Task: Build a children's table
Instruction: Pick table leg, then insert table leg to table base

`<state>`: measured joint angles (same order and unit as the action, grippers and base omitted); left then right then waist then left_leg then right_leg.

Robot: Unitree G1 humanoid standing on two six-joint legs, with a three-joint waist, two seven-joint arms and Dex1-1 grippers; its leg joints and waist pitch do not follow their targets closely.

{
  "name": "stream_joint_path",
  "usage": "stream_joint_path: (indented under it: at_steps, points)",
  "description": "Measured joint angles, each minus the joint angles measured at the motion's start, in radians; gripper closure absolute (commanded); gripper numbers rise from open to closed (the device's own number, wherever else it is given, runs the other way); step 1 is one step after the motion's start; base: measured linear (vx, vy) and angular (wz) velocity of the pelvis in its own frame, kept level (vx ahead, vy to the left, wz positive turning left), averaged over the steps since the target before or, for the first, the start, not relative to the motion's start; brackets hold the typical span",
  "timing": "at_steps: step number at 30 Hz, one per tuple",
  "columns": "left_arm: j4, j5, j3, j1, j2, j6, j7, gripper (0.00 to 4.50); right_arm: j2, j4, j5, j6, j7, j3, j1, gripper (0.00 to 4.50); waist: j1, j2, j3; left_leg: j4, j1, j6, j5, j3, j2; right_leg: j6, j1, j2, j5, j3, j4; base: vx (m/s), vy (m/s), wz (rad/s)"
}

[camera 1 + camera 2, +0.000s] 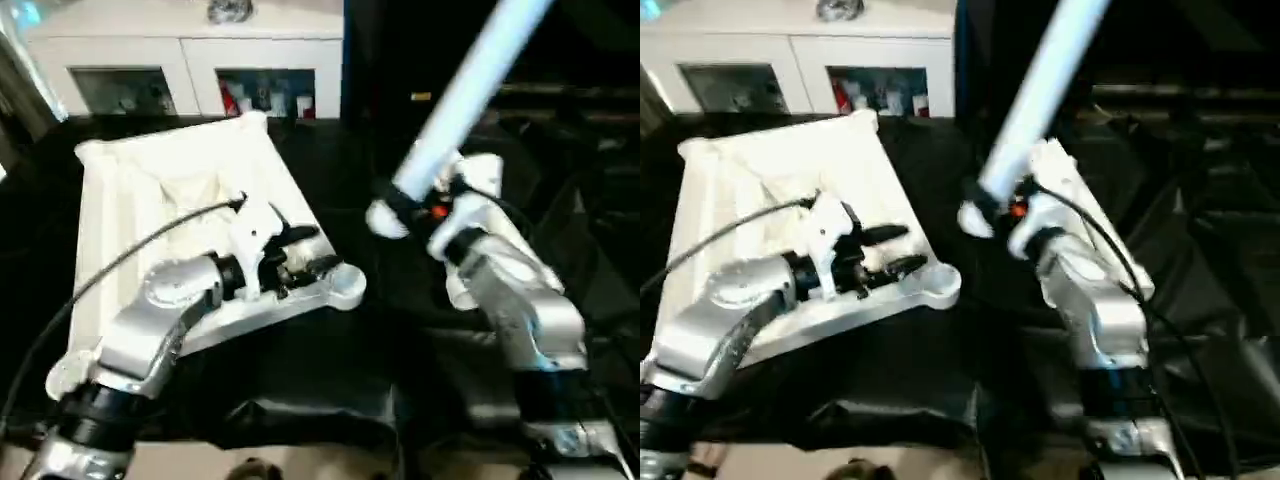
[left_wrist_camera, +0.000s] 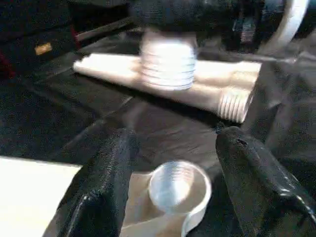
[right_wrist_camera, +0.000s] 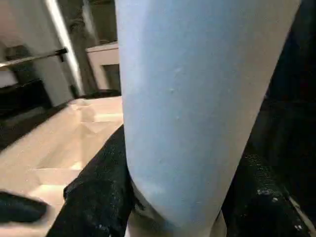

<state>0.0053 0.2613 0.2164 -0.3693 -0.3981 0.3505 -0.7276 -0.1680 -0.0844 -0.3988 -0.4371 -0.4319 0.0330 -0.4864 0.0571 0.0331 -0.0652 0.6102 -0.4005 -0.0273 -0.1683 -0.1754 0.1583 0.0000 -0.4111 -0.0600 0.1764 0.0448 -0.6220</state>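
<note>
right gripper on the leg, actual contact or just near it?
Touching. In the right wrist view both black fingers press against the sides of the white leg; the left eye view shows the right gripper clamped near its lower end.

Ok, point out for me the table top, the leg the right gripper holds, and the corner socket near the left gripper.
table top (image 1: 180, 170), left eye view, on its ribbed underside.
leg (image 1: 470, 85), left eye view, mid-tube above the right gripper.
corner socket (image 2: 178, 190), left wrist view, on the round socket between the left gripper's fingers.
</note>
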Motion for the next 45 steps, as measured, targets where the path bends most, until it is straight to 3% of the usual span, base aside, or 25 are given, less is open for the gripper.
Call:
stream_joint_path:
  at_steps: [5,11,22,30,44,45]
  points:
    - [0.05,-0.063,0.025,0.012,-0.026,-0.018,0.023,1.56,-0.005,0.001,0.019,-0.008,-0.029,-0.04,-0.002,2.57,0.004,-0.018,-0.002,0.0,-0.001,0.0,0.0,-0.001,0.0,-0.001,0.0,0.0,-0.001,-0.001,0.002,0.0,0.0,0.0]
    - [0.024,-0.109,0.053,0.035,-0.05,0.026,0.025,1.56,-0.013,-0.007,0.047,0.004,-0.044,-0.068,-0.001,2.57,0.004,-0.021,-0.003,-0.003,-0.001,0.0,0.0,-0.002,0.0,-0.005,0.001,0.0,-0.003,-0.001,0.006,0.0,0.0,0.0]
    - [-0.054,-0.079,0.089,0.084,-0.084,0.111,-0.061,1.56,-0.035,-0.008,0.057,-0.015,-0.101,-0.107,0.0,2.57,0.002,-0.037,-0.012,-0.007,-0.001,0.0,0.0,-0.002,0.0,-0.004,0.0,0.0,-0.002,0.0,0.008,0.0,0.0,0.0]
    - [0.048,-0.1,0.088,0.017,-0.094,0.131,-0.072,2.27,-0.043,-0.008,0.057,-0.033,-0.144,-0.139,0.004,2.57,0.0,-0.04,-0.015,-0.007,0.0,0.0,0.0,-0.002,0.0,-0.002,0.0,0.0,-0.001,-0.001,0.008,0.0,0.0,0.0]
    - [0.058,-0.088,0.095,-0.018,-0.141,0.175,-0.185,3.19,-0.059,-0.012,0.057,-0.033,-0.155,-0.139,0.005,2.57,-0.001,-0.037,-0.017,-0.009,-0.001,0.0,0.0,-0.003,0.0,-0.006,0.0,0.0,-0.003,-0.001,0.011,0.0,0.0,0.0]
    - [0.057,-0.089,0.097,-0.018,-0.141,0.176,-0.191,3.41,-0.059,-0.015,0.057,-0.033,-0.155,-0.139,0.005,2.57,-0.001,-0.037,-0.017,-0.009,-0.001,0.0,0.0,-0.003,0.0,-0.006,0.0,0.0,-0.003,-0.001,0.011,0.0,0.0,0.0]
